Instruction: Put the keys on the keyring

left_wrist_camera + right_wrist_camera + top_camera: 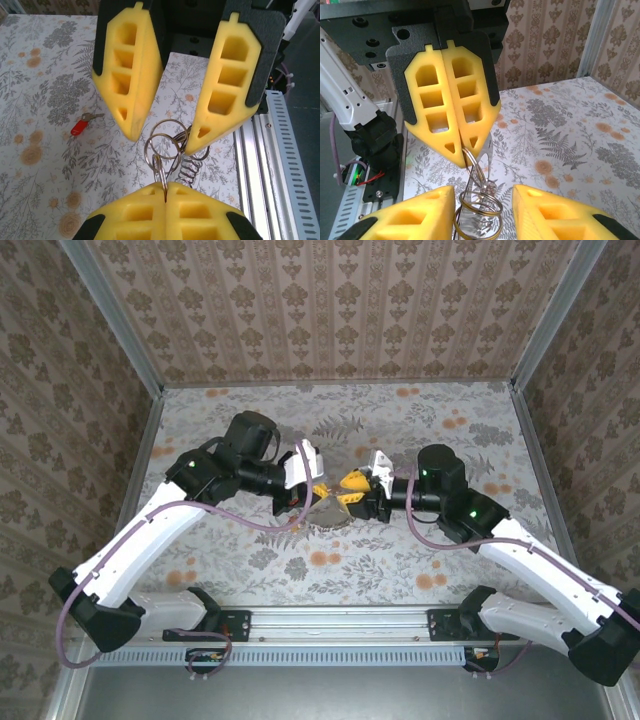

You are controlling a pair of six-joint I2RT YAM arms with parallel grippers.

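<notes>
The keyring (159, 167) is a bunch of linked metal split rings with a small coil spring (186, 171), held above the table. My left gripper (165, 186) is shut on one ring, pinching it edge-on between its yellow fingertips. My right gripper (165, 141) is open, and its two yellow fingers straddle the other rings. The right wrist view has the rings (480, 214) between my right gripper's (482, 192) spread fingers, under the shut left gripper (463, 152). One red-headed key (76, 128) lies loose on the floral table, at the left in the left wrist view. From above, both grippers (335, 492) meet tip to tip at mid-table.
The floral tabletop (420, 430) is walled by patterned panels on three sides. A metal rail (330, 622) with both arm bases runs along the near edge, to the right of the rings in the left wrist view (280, 165).
</notes>
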